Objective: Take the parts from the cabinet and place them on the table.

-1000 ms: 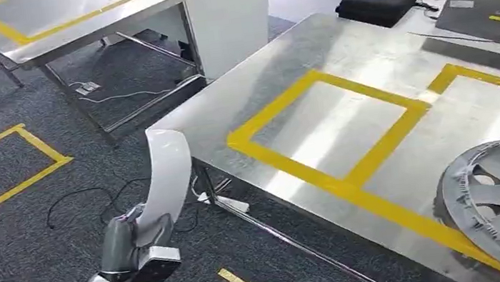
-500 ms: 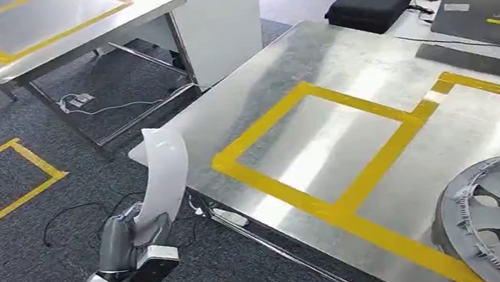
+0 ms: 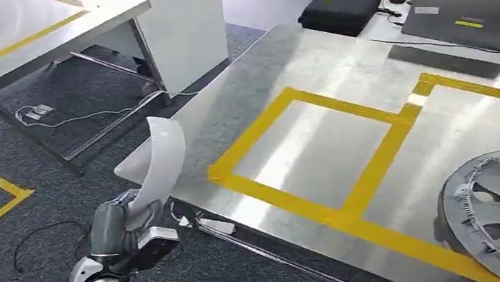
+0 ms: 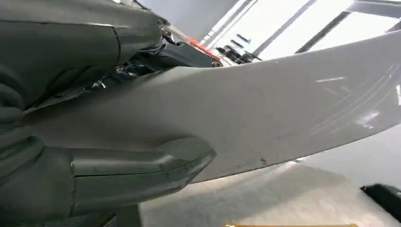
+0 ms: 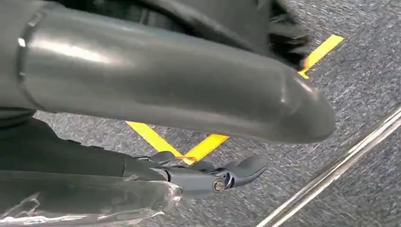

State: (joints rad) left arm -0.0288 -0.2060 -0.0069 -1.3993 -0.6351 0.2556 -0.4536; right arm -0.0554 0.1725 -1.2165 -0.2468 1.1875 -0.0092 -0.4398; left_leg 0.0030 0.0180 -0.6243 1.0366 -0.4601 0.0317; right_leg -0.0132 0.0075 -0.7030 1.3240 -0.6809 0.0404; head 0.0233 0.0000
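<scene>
Camera swung right since earlier; left hand [image 3: 127,226] grips white curved part [image 3: 160,160] beside table [image 3: 280,58]; right hand [image 5: 198,109] empty

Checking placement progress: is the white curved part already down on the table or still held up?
Held up: the left hand grips the white part upright, short of the table.

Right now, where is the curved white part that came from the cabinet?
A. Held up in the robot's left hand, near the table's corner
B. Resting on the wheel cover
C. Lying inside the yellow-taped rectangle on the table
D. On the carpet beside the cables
A. The left hand grips the lower end of the curved white part, which stands up beside the corner of the steel table; the taped rectangle holds nothing.
</scene>
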